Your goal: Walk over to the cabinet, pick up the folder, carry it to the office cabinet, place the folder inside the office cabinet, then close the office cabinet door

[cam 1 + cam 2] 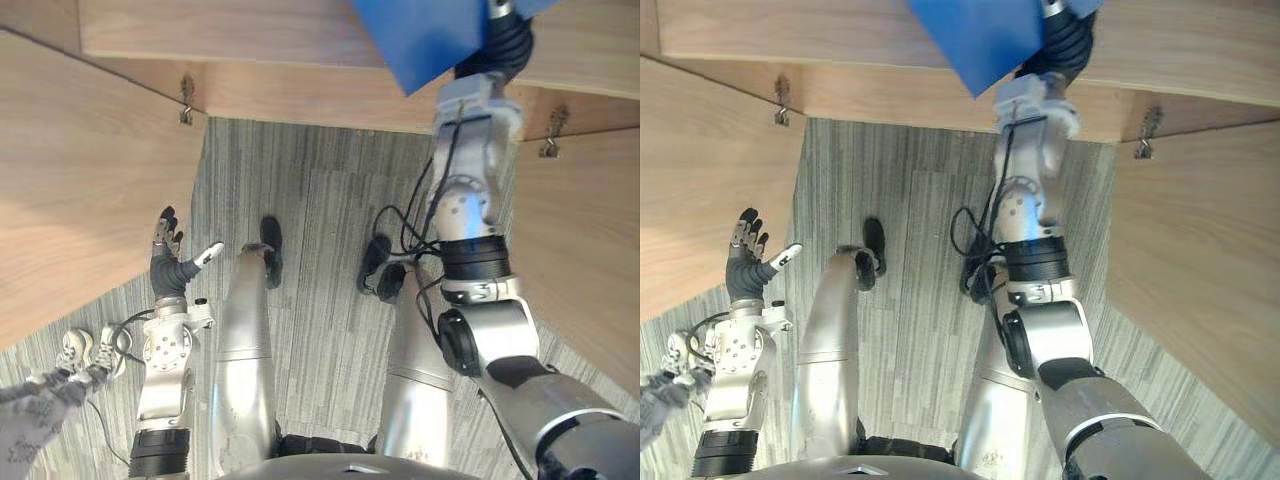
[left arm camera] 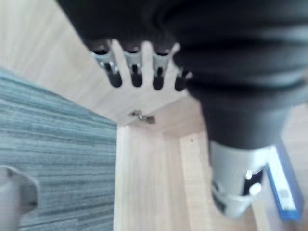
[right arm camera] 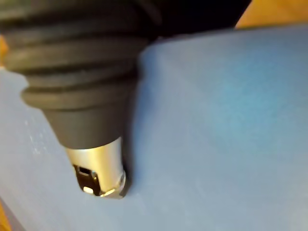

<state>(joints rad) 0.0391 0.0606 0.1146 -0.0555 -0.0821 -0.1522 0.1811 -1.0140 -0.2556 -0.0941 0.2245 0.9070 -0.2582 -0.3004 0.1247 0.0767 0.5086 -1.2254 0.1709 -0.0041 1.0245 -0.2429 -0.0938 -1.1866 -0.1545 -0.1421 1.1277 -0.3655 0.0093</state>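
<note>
The blue folder (image 1: pixel 425 35) is up at the wooden cabinet (image 1: pixel 250 40). It is tilted, with one corner pointing down over the cabinet's front edge. The robot's right hand (image 1: pixel 505 40) has it. The right arm is stretched forward and up, and the dark ribbed cover sits right against the folder's edge. In the right wrist view the thumb (image 3: pixel 96 166) lies pressed onto the blue cover. The fingers are behind the folder and I cannot see them. From here I cannot tell whether the folder's far part rests on a shelf or hangs free.

Below the folder, the cabinet stands open. Its left door (image 1: pixel 80 180) is swung out towards the robot on one side and its right door (image 1: pixel 580 240) on the other. A small metal hinge (image 1: pixel 186 100) sits at the root of the left door and another hinge (image 1: pixel 552 133) at the root of the right. The grey striped carpet (image 1: pixel 320 170) runs between the doors up to the cabinet's foot.

The left hand (image 1: pixel 168 255) is low and well apart from the folder, just beside the inner face of the left door. Its fingers (image 1: pixel 166 225) are straight and spread, the thumb sticks out to the side, and it holds nothing.

Off by the left arm, a person's pale shoes (image 1: pixel 85 350) stand on the carpet.
</note>
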